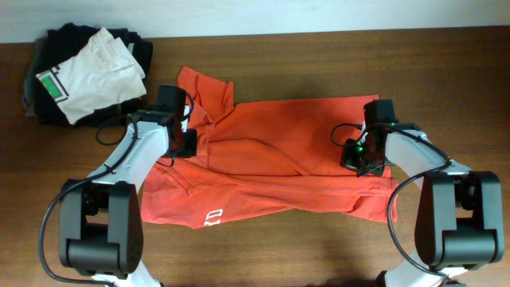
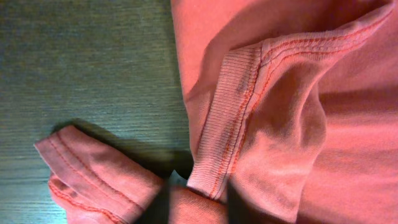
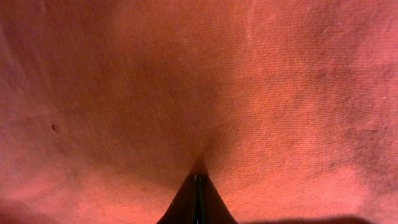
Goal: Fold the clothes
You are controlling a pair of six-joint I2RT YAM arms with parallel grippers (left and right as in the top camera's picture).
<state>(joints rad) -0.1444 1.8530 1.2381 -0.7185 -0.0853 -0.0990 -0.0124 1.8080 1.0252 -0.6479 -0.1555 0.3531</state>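
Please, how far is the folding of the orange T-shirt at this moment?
Done: one lengthwise fold seems made; the T-shirt lies in two layers, its lettering on the lower one. In hand: the left gripper is open by the collar, and the right gripper pinches the opposite end. Left: a sleeve sticks out, so further folds are needed.

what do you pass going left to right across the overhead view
black garment pile with white garment on top → left claw → right claw; red-orange T-shirt spans under both claws, so it's left unplaced
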